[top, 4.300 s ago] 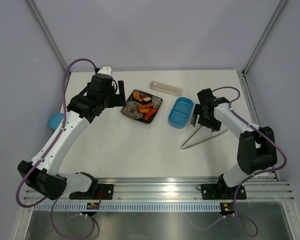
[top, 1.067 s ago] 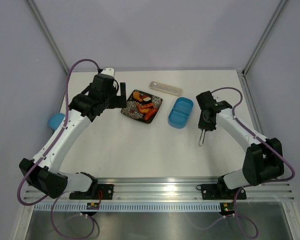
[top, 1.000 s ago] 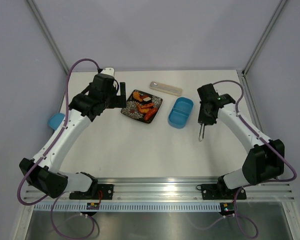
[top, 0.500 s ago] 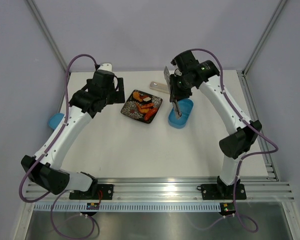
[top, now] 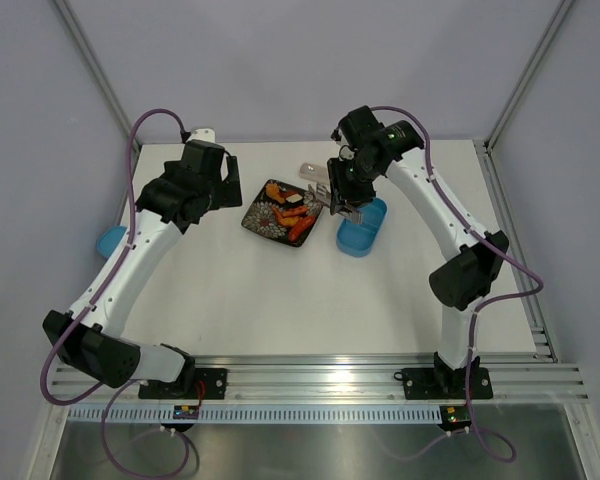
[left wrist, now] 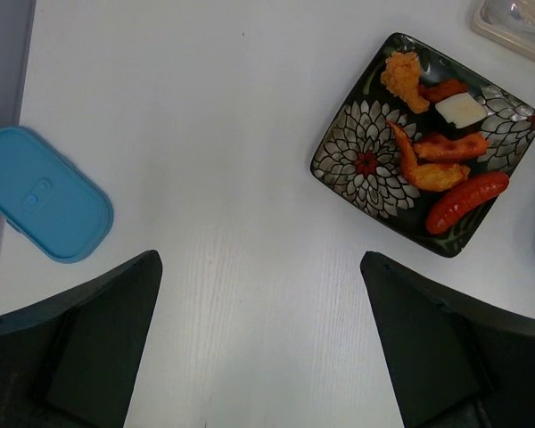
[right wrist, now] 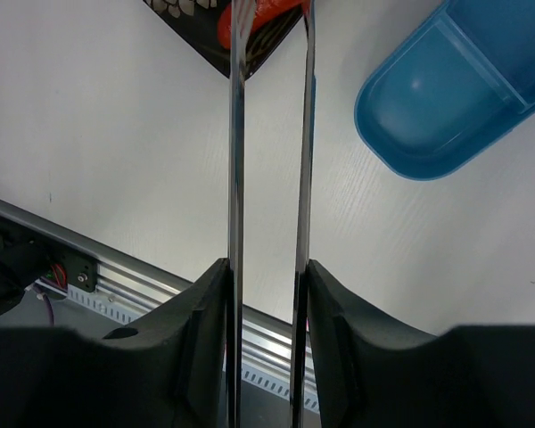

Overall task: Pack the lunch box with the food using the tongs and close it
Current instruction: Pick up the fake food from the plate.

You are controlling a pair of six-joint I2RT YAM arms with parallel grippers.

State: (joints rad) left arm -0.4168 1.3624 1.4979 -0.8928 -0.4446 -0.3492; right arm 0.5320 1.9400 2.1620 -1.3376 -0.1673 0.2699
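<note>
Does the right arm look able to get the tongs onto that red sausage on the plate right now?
Probably yes. The jaws of the right gripper hold the tongs, whose arms straddle the red sausage at the plate corner, with nothing in between.

My left arm reaches forward, its claw [left wrist: 267,357] spread wide and facing down; my right arm arches high, its claw [right wrist: 266,339] clamping the tongs [right wrist: 236,160].

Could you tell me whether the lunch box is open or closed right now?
Open: the lunch box shows its bare blue inside, and its lid lies well away from it.
</note>
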